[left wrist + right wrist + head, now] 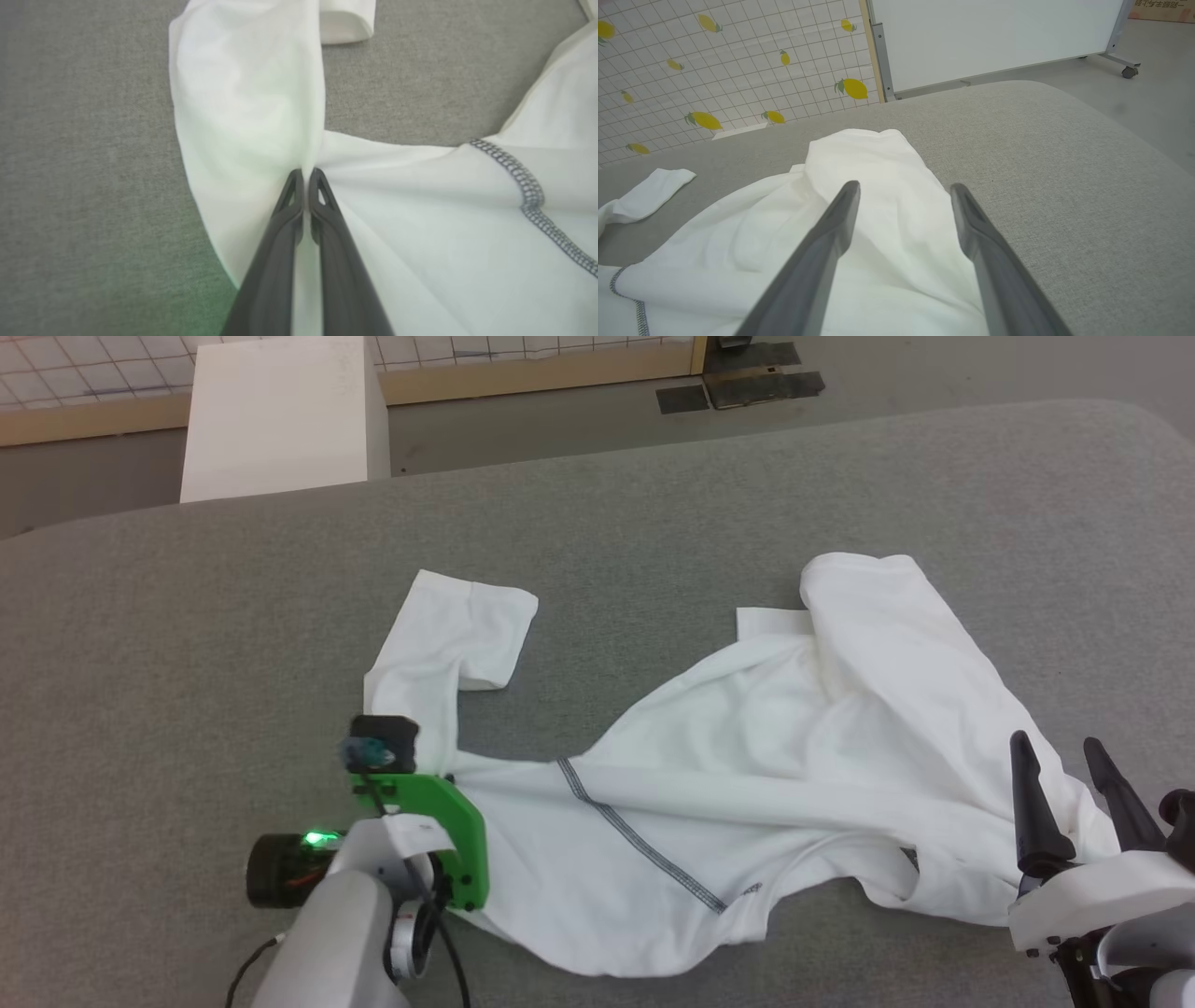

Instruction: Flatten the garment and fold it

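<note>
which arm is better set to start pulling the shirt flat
Left. The left end effector is shut on the shirt by the sleeve, ready to pull. The right end effector is open at the shirt's other side, holding nothing.

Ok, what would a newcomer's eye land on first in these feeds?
The white garment, crumpled across the middle of the grey surface. Next, the left gripper pinched shut on it where the sleeve meets the body, and the right gripper open above its right end.
</note>
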